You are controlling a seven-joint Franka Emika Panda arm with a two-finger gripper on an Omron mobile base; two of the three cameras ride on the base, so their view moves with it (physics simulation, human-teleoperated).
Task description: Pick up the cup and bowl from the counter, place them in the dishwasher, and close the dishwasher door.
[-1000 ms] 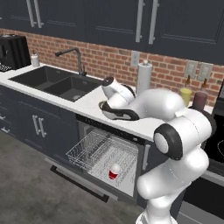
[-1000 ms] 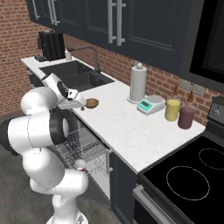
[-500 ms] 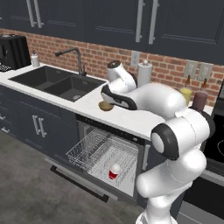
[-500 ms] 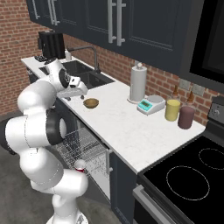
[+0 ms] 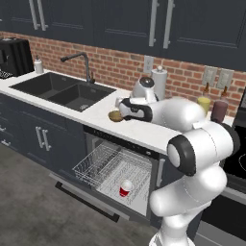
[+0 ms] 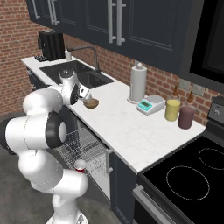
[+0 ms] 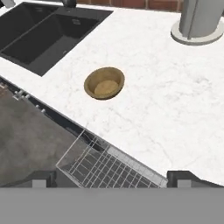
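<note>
The olive-tan bowl (image 5: 114, 116) (image 6: 91, 103) (image 7: 104, 83) sits upright on the white counter (image 5: 93, 114) (image 7: 166, 100), near its front edge and right of the sink. My gripper (image 5: 121, 110) (image 6: 85, 94) (image 7: 112, 178) hovers above and just in front of the bowl, open and empty, apart from it. The red cup (image 5: 126, 188) (image 6: 79, 165) stands in the pulled-out wire rack (image 5: 108, 166) (image 7: 109, 168) of the dishwasher. The dishwasher door (image 5: 84, 197) hangs open, dropped down under the rack.
A black double sink (image 5: 62, 91) (image 7: 43, 35) with a tap lies left of the bowl. A paper towel roll (image 6: 138, 83) (image 7: 199, 19), a scale (image 6: 150, 105), and yellow (image 6: 172, 110) and maroon jars (image 6: 187, 117) stand behind. The black stovetop (image 6: 188, 175) is at far right.
The arm has lifted its wrist and turned it, so that the hand now points down by the bowl. The bowl and the cup have stayed put.
</note>
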